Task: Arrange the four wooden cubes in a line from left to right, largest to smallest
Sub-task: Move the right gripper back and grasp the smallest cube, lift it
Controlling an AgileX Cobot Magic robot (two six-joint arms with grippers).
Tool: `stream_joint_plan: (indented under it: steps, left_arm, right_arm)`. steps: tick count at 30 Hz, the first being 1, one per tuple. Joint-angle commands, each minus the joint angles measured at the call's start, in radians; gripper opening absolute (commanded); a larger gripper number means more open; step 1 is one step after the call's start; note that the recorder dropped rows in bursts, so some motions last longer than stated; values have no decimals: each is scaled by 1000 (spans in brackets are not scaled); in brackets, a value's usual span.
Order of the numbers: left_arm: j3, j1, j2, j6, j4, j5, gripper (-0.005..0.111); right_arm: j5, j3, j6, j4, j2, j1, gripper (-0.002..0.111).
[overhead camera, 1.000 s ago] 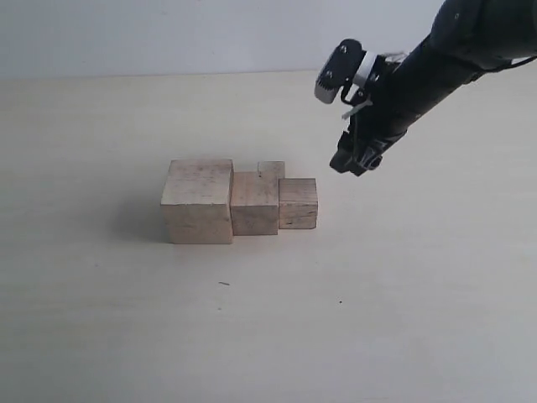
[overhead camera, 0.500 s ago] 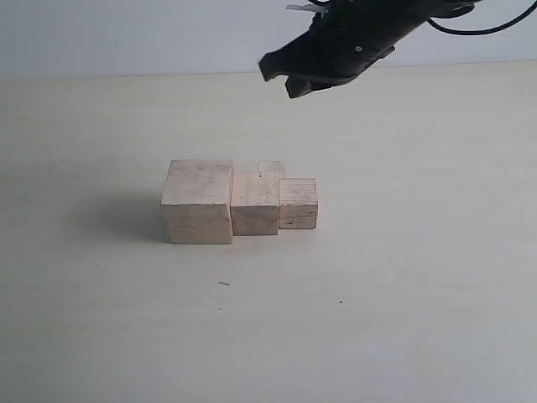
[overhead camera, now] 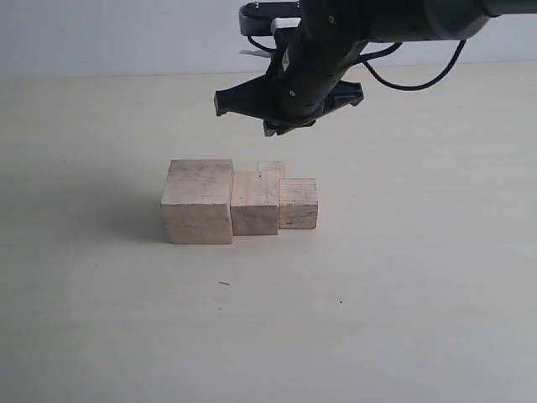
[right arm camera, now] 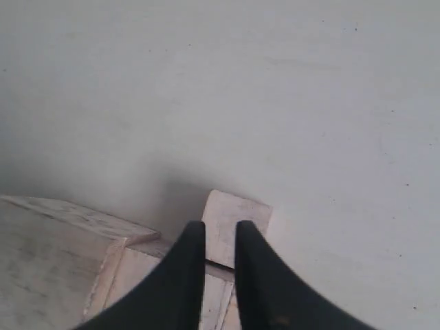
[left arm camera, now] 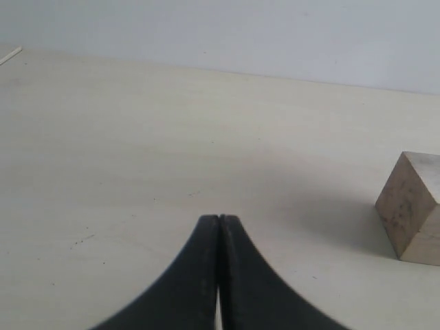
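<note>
Three wooden cubes stand touching in a row: the largest on the left, the second, then the third. The smallest cube sits behind them, mostly hidden. My right gripper hovers above and behind the row. In the right wrist view the right gripper is open by a narrow gap and holds nothing; the smallest cube shows below, between its fingers. My left gripper is shut and empty, well above the table, with one cube off to its side.
A pale table carries the cubes, and a white wall rises at its far edge. The right arm's dark body and cables hang over the back of the table.
The right arm swung from the right side leftward over the cubes and now hangs higher, just behind the row. The cubes have not moved.
</note>
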Motion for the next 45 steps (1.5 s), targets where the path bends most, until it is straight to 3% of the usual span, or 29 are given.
stream_joint_plan:
  steps: [1, 4, 8, 18, 23, 33, 45]
  left_arm:
    - [3, -7, -5, 0, 2, -11, 0]
    - [3, -7, -5, 0, 2, -11, 0]
    - [3, -7, -5, 0, 2, -11, 0]
    - [3, -7, -5, 0, 2, -11, 0]
    - [3, -7, -5, 0, 2, -11, 0]
    - [3, -7, -5, 0, 2, -11, 0]
    - [3, -7, -5, 0, 2, -11, 0]
  right_arm:
    - [-30, -6, 25, -26, 26, 0, 41]
    - [-72, -6, 25, -26, 36, 0, 60]
    - [-127, -6, 25, -29, 50, 0, 70]
    - [-146, -8, 131, -46, 110, -6, 70]
    - [-144, -8, 235, -148, 131, -27, 70]
    - [-155, -8, 171, -40, 143, -34, 70]
    - [-177, -8, 157, -35, 177, -34, 70]
